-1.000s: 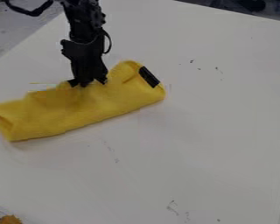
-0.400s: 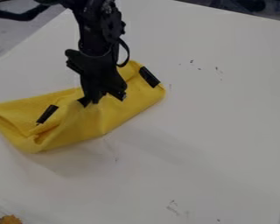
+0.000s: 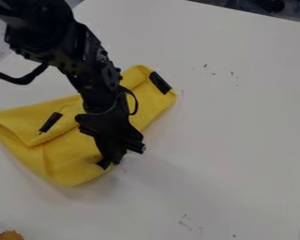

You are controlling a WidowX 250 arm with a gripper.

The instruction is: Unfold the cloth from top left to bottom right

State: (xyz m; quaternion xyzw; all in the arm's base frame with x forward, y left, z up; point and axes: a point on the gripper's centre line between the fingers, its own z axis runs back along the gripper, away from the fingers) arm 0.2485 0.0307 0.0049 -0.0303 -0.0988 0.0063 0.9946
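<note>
Clamps the yellow cloth [image 3: 71, 159] by its near edge in the jaws of the black arm [image 3: 97, 84], left of centre on the smooth white tabletop [image 3: 221, 140]. Draws that edge farther toward the camera than before, spreading the flap into a rounded bulge. Shows soft creases and dark rectangular patches [image 3: 50, 123].

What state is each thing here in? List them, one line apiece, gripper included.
Yellow cloth: partly folded, creased.
Black patches: both exposed on the cloth.
Gripper: lowered at the cloth's lower edge.
White tabletop: scuffed with small dark marks.
Orange object: cut off by the bottom edge.
</note>
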